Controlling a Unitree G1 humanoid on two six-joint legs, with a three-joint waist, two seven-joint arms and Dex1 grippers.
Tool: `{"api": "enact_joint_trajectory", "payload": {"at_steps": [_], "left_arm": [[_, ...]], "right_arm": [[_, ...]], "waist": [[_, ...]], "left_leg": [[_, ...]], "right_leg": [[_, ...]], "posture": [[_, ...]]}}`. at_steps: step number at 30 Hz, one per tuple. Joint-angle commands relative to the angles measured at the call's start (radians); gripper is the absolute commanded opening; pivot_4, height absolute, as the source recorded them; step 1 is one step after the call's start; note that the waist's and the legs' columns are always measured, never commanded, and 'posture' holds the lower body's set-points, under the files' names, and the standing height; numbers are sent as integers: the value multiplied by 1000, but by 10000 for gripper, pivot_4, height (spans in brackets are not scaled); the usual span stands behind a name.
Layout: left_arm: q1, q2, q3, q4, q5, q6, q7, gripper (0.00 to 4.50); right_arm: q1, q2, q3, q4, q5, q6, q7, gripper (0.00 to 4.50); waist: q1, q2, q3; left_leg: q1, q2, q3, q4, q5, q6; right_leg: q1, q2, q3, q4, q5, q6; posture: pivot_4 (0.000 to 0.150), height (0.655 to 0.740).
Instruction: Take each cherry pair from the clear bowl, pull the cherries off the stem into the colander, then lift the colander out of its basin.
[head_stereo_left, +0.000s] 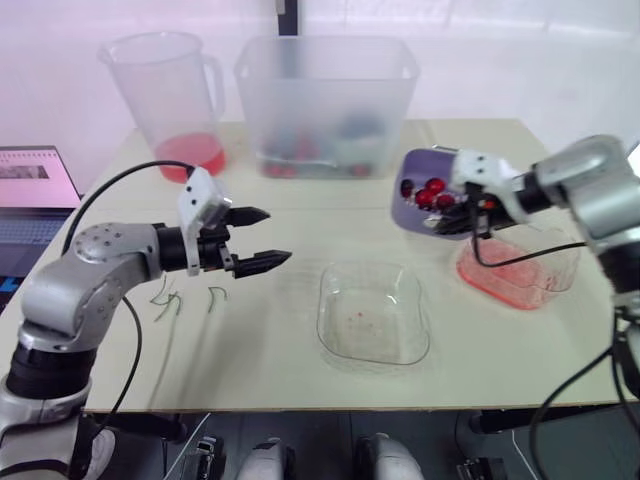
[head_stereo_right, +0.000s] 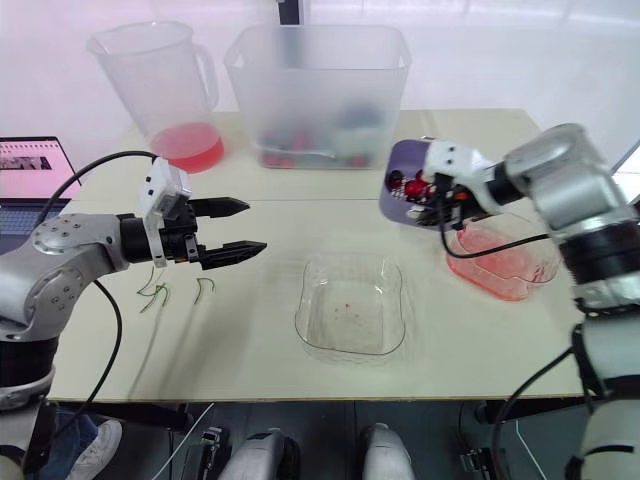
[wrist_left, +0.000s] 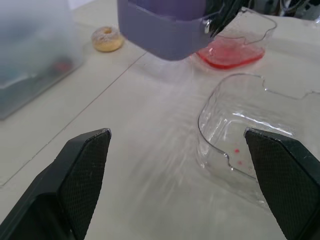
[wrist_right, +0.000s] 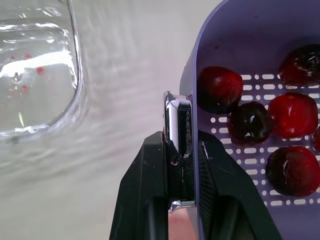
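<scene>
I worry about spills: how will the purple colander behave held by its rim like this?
Likely stiff: the colander wall shows no bend in the right gripper. Pinched at one edge, it may pivot. The loose cherries will probably roll if it tilts.

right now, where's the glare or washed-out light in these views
Right wrist view: bright glare on the clear bowl. Left wrist view: white highlights along its rim. Eye views: the backdrop behind the pitcher and tub is washed out white.
</scene>
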Motion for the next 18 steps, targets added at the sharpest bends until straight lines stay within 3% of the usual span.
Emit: {"api": "enact_joint_trajectory", "payload": {"at_steps": [1, 10, 18], "left_arm": [[16, 12, 57, -78, -33, 38, 53, 45000], [72, 40, 110, -160, -90, 101, 108, 45000], [47, 7, 83, -77, -44, 53, 141, 45000]], "right_arm": [[-49, 70, 3, 107, -52, -109, -7, 2222], [-42, 202, -6, 313, -120, -273, -37, 2222], [-91, 139, -89, 259, -89, -223, 36, 41571]], "waist": [[3, 0, 0], [0, 0, 0], [0, 0, 0]], "left_leg": [[0, 0, 0, 0, 0, 0], [0, 0, -1, 1, 0, 0], [0, 0, -1, 1, 0, 0]], "right_leg": [[0, 0, 0, 0, 0, 0], [0, 0, -1, 0, 0, 0], [0, 0, -1, 0, 0, 0]], "posture": [[1500, 6886], [1500, 6886], [1500, 6886]]}}
